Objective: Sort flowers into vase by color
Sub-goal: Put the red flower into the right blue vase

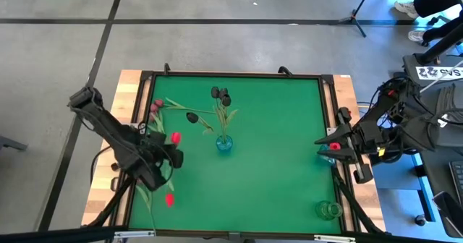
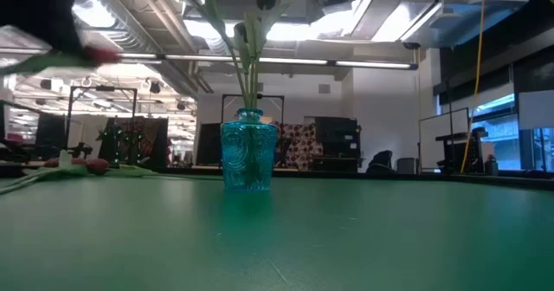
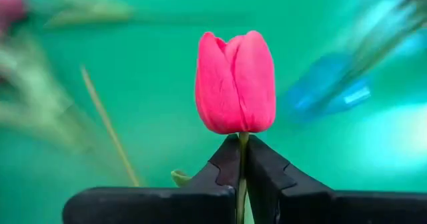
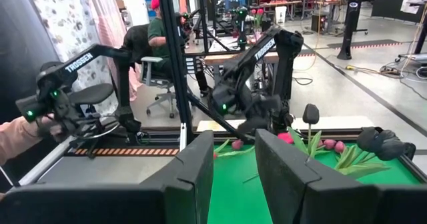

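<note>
Left hand [image 3: 242,159] is clamped right onto the stem of a red tulip [image 3: 235,83], fingers pinched together just under the head, so that's a solid grab. From overhead the left hand [image 1: 168,156] sits out toward the counter's left edge, well away from the blue vase [image 1: 224,144], with the red head [image 1: 175,137] poking out on the vase side of it.

The blue vase stands near the middle of the green counter [image 1: 275,171] and already has a few black tulips [image 1: 221,93] in it. So I'd say we're at the pick-up step for the reds: flower gripped, not yet delivered.

Another red tulip [image 1: 169,199] lies on the counter near the left hand, below it in the overhead view. A couple of dark pink tulips [image 1: 155,106] lie further up the left edge, beyond the hand.

There's a clear vase [image 1: 329,210] in the corner far off to the right of the blue one, which looks like the home for another color, though that's my guess. The next move would need a lift high enough to clear the vase rim, then a stem-first drop.

Right hand [image 4: 232,159] is parked at the right edge, fingers apart, holding nothing.
</note>
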